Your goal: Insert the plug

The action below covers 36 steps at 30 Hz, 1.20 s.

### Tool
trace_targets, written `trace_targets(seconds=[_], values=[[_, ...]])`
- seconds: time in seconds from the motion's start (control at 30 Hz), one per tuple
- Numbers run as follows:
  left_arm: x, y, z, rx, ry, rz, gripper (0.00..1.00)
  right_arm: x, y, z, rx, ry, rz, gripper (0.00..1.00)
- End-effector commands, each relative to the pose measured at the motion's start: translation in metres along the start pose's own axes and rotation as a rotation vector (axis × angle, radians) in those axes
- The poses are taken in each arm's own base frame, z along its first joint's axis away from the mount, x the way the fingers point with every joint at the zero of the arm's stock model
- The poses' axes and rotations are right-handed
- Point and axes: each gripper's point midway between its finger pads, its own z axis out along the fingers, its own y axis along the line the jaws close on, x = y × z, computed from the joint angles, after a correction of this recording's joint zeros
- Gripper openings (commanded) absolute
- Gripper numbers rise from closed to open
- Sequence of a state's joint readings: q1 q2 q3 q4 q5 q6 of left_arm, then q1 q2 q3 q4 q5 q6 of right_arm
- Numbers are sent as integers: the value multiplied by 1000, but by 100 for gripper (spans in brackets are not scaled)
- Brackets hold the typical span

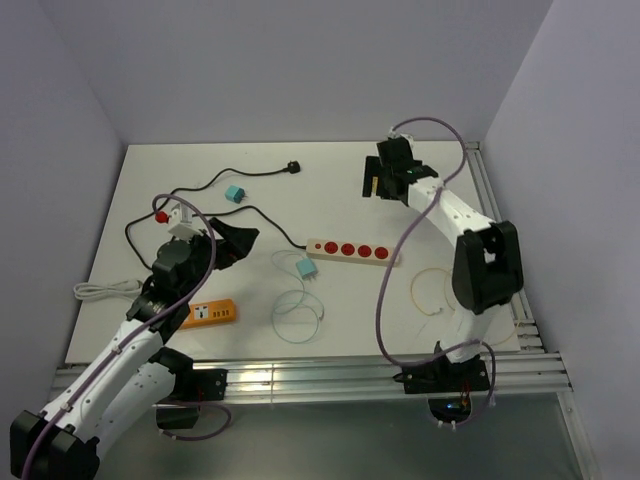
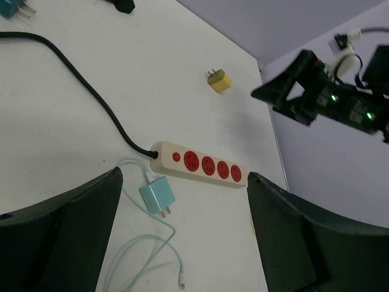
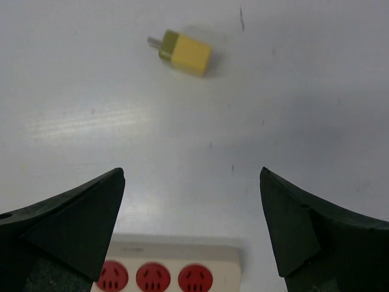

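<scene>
Midway across the smooth white bench (image 1: pixel 330 200): cream oblong power strip (image 1: pixel 352 251) with round red sockets. Boxy yellow plug (image 3: pixel 188 53) lies loose beyond it, before the spread right hand (image 3: pixel 191 176); left hand (image 1: pixel 235 243) likewise spread, empty.

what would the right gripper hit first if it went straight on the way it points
Most likely bare table, between the power strip and the yellow plug. The right gripper points down, jaws open, nothing between them; the plug lies further ahead, slightly left, though depth is unclear.

Cream pwr strip (image 2: pixel 200 164) w/ red sockets (image 2: pixel 208 165), yellow plug (image 3: pixel 188 53), lt-blue charger (image 2: pixel 157 196), blk cable (image 2: pixel 78 79), white table (image 3: pixel 304 91)
</scene>
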<state>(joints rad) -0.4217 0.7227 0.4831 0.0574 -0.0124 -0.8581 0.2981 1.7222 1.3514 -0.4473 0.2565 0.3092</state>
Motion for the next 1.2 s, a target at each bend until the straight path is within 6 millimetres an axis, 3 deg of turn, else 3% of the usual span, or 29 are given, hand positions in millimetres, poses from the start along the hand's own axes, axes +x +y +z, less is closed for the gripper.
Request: trace_targets(seconds=[0.0,0.1,0.2,0.47,0.67,0.7,0.83,1.17], values=[[-7,-21,-1,111,-33,38,89,-41,0,31,47,-61,-188,98],[0,-21,4,115,-13,38,87,-59,-5,53,52,-93,-196,96],[8,-20,11,106,10,39,86,-64,-5,71,-36,-91,-193,93],[10,-32,21,134,31,45,85,-54,6,111,-122,-28,-383,85],[16,-37,27,154,49,43,84,-59,23,123,-209,-23,-448,84],[17,-36,29,147,55,43,84,-51,23,130,-213,8,-453,83],[20,-36,33,145,65,49,84,-52,25,138,-202,28,-446,76],[25,-36,33,144,80,49,84,-32,17,139,-188,79,-440,70]])
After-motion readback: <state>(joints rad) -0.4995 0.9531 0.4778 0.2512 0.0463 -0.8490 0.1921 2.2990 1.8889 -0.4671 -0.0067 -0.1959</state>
